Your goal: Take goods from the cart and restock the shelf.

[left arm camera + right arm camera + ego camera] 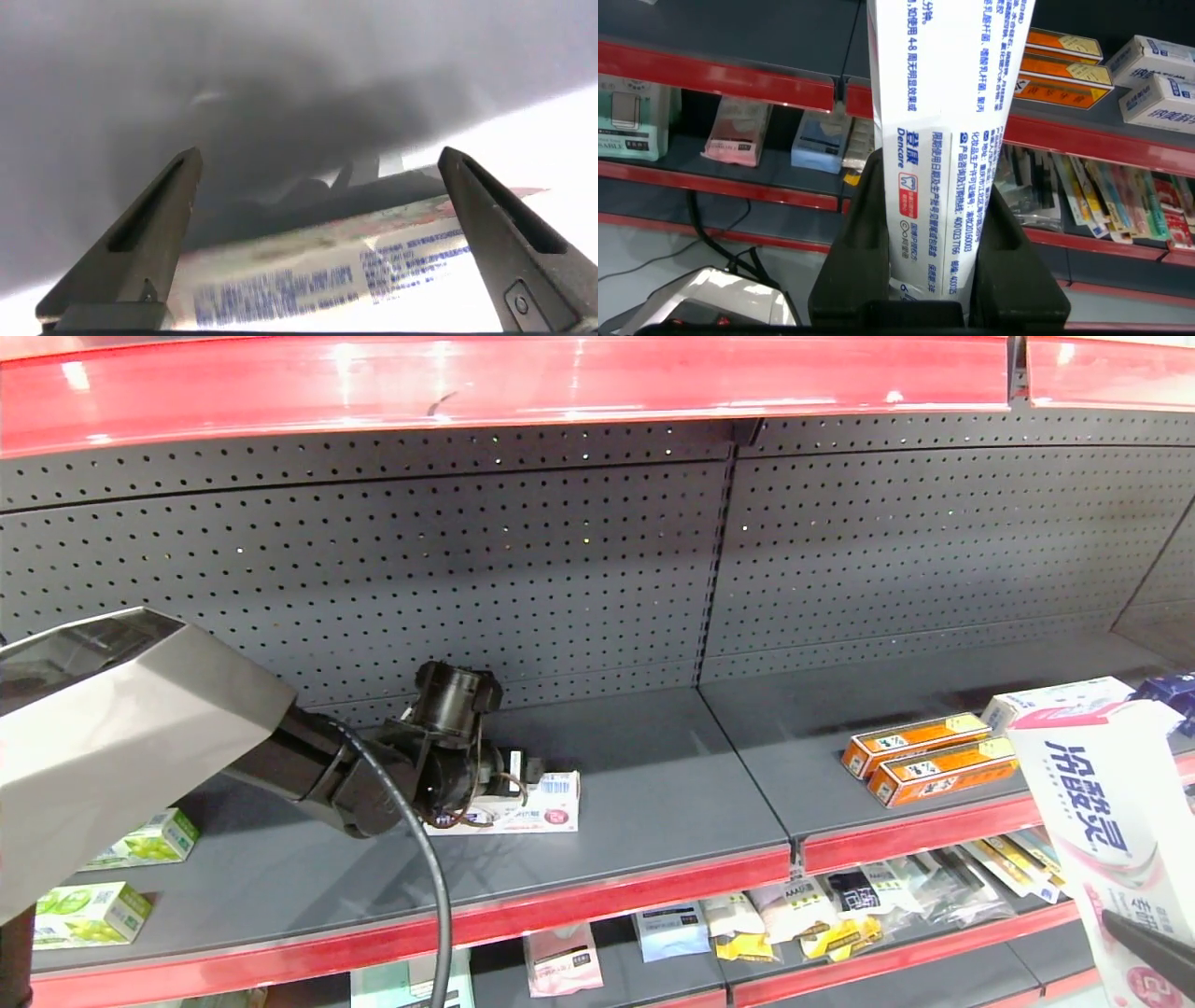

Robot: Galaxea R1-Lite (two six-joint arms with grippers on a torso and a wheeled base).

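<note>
Currently seeing left gripper (509, 786) sitting low over the upper shelf (653, 775), left of centre, at the left end of the flat toothpaste box (553, 803). Reading it as spread wide from the left wrist view: fingers (154, 233) standing well apart, flat toothpaste box lying on the shelf deck between them. Not managing to tell whether either finger is touching the box.

Seeing right gripper (936, 201) clamping the upright toothpaste box (948, 93) near its lower end, long side standing vertical. Finding that box at the right edge of the head view, held off the deck in front of the shelf's red front rail (607, 896), with one dark finger (1153, 943) showing at its lower part.

Noting the right bay: two orange boxes (943, 770) lying side by side near the front edge, apparently touching; white box (1055, 700) lying just behind them; dark blue pack (1167, 691) sitting at the far right. Noting two green boxes (89, 910) lying apart at the far left of the deck. Seeing the lower shelf (896, 980) carrying a row of sachets (840, 896) and flat packets.
</note>
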